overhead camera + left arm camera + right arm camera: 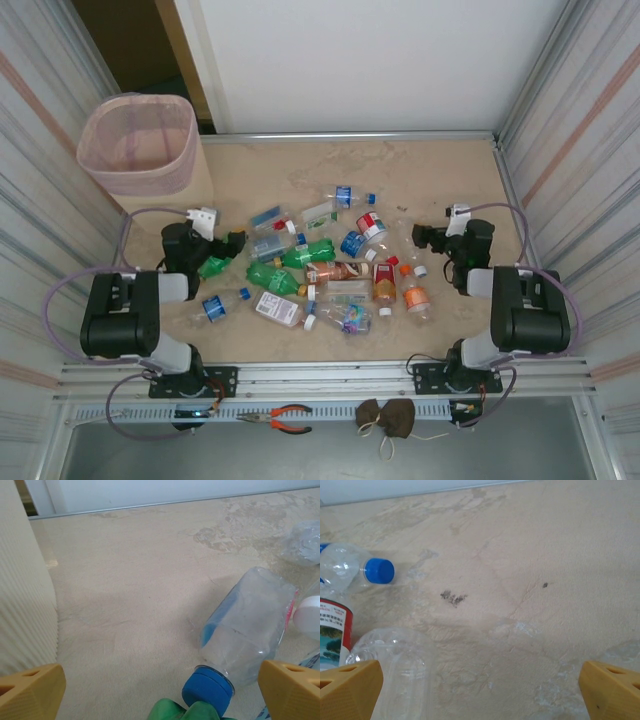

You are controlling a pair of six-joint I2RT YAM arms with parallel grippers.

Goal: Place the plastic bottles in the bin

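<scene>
While the left gripper [160,696] and right gripper [480,692] gape wide, empty — careful — a pinch among the crowded bottles [272,277] could roll one away.

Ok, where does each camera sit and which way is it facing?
Top: above and behind the robot, looking down on table, bottles and bin; left arm and right arm show.
Left wrist: on the left arm, low, facing the far wall past a lying bottle; yellow jaws open at bottom corners.
Right wrist: on the right arm, low, facing the far wall over bare table; jaws open likewise.
Shared: top and right wrist both show one clear blue-capped bottle.
</scene>
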